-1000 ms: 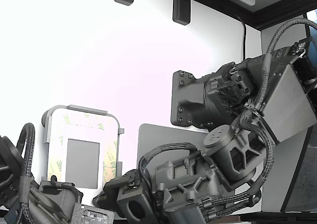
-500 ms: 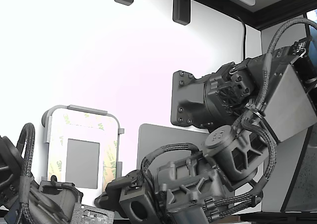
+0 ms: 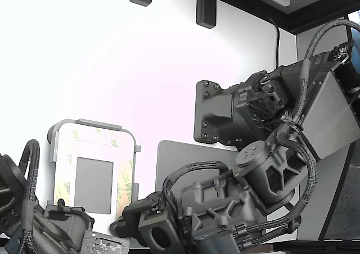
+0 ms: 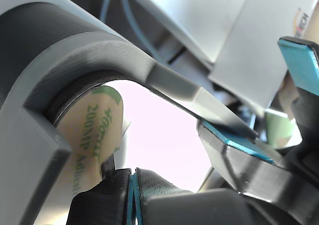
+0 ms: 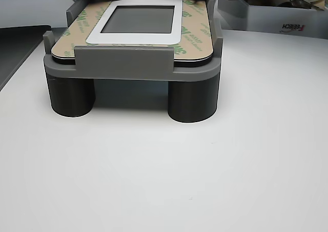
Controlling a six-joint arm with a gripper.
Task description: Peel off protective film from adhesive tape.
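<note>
Covering the tape border, the protective film is a tan liner with green printed marks, and you can see it lying flat around a small grey rectangle with a pale surround. In the other view it sits on top of a light-grey rounded frame that stands raised on dark round legs above a white table. The adhesive tape itself is hidden under the liner, so you cannot see it directly.

In the exterior view the same frame lies at the exterior view's left, with the film showing pale with faint green marks along its sides. A large plain grey mat lies just to the right of it in that view, partly covered by the arm.

Your gripper is at the near right corner of the frame in the exterior view, low and close to the film's edge. A second dark arm shows at the near left corner.

The wrist view is very close up: you see a rounded corner of the film, printed in green, tucked under the curved grey wall of the frame. Dark ribbed fingertips with a thin blue layer between them are pressed together just beside that corner. You cannot tell whether they hold the liner's edge or only touch it. A blue-faced pad shows on a dark part further off.
</note>
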